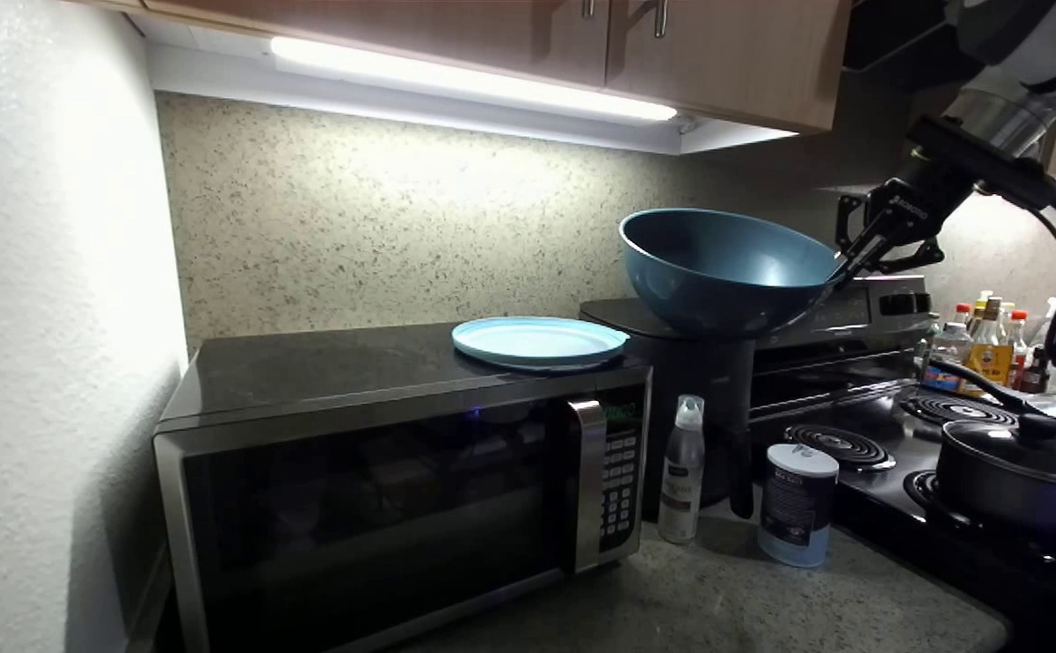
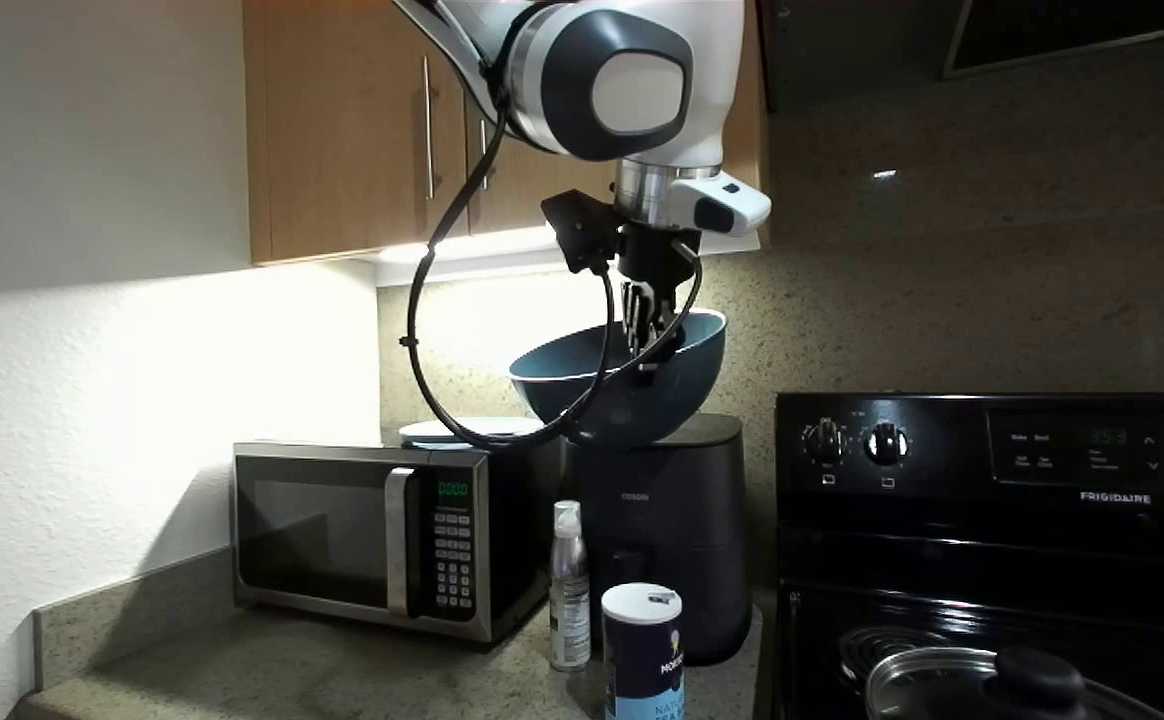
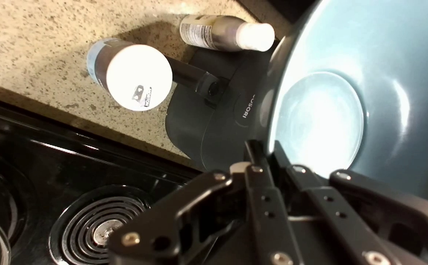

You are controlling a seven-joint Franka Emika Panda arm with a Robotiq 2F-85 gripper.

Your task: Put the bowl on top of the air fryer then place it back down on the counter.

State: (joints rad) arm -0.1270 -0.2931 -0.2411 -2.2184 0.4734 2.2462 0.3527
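Wrist view: our gripper point(image 3: 267, 149) clamps the tilted bowl point(image 3: 375, 92). It's over the air fryer point(image 2: 677, 530), whether resting we can't tell; returning to the counter point(image 2: 322, 665) seems left.

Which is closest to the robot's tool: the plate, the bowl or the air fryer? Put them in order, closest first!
From the tool, in an exterior view:
1. The bowl: right in its grip.
2. The air fryer: under the bowl.
3. The plate: left, on the microwave.
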